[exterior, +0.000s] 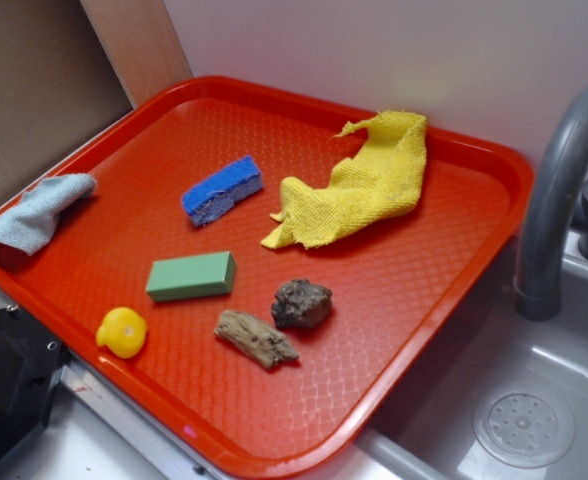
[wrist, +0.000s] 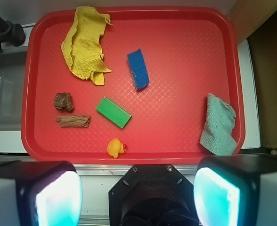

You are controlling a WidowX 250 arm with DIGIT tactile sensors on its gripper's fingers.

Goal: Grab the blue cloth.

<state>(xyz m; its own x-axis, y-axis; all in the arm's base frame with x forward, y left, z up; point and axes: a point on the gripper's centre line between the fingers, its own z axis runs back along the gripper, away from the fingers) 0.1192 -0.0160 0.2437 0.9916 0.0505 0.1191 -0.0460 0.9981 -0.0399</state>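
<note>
Nearest the wrist camera, two gripper fingers point(wrist: 53, 197) are seen as blurred blocks with pale teal pads, set wide apart at the bottom corners of that view with nothing between them; the gripper point(wrist: 137, 200) is held high above the red tray point(wrist: 185, 28), with its dark body at 6 o'clock. From the exterior view the fingers cannot be made out; only a dark shape is cut off at the lower left corner.

The tray is smooth moulded plastic with rounded corners and a fine diamond-embossed floor. The blue cloth point(wrist: 218, 126), a small pale grey-blue rag of soft, slightly nubbly fabric, is draped over the tray's rim at about 4 o'clock in the wrist view; in the exterior view point(exterior: 36, 212) it is shown at 9 o'clock, hanging partly outside the edge.

A larger yellow cloth point(wrist: 85, 44) of coarse open knit is crumpled at 11 o'clock, with a folded corner. A bright blue sponge point(wrist: 138, 68), rectangular with square-cut ends, lies near the centre; its paler porous side is revealed only in the exterior view. A green block point(wrist: 113, 112), flat-faced and sharp-edged, lies at the middle. A rough dark rock point(wrist: 63, 101) and a splintery piece of wood point(wrist: 73, 121) are just beside each other at 9 o'clock. A glossy yellow rubber duck point(wrist: 115, 148) sits near the rim at 6 o'clock.

A grey curved faucet point(exterior: 564, 190) and a sink point(exterior: 534, 400) with a round perforated drain are shown fully only in the exterior view
</note>
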